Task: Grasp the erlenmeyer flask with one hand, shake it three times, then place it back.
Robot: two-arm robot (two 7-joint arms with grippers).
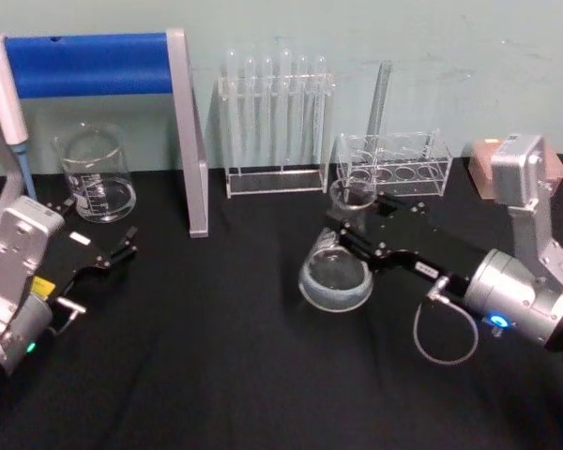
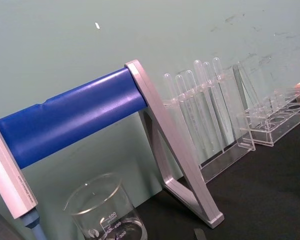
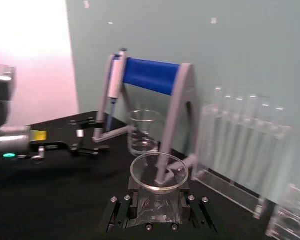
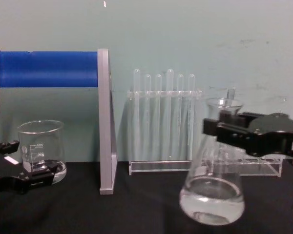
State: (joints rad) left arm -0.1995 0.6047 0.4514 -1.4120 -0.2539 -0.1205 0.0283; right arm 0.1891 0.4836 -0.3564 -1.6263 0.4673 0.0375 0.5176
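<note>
Right gripper point(image 1: 354, 231) leads my arm, stretched low across the black table point(image 1: 225, 366) from its right side, fingers pinching the erlenmeyer flask point(image 1: 336, 274) by its neck, mid-table before the test tube racks point(image 1: 391, 167); left gripper point(image 1: 122, 248) idles, spread.

Chest view: erlenmeyer flask point(image 4: 212, 195) neck hidden behind the right gripper point(image 4: 216, 127) — itself cut off at 3 o'clock, left gripper point(image 4: 29, 161) at 8 o'clock.

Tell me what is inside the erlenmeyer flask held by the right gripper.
The erlenmeyer flask holds a clear liquid pooled in its wide base; above that it looks empty. The fingers of the right gripper cover part of the neck, so its inside there is hidden.
</note>
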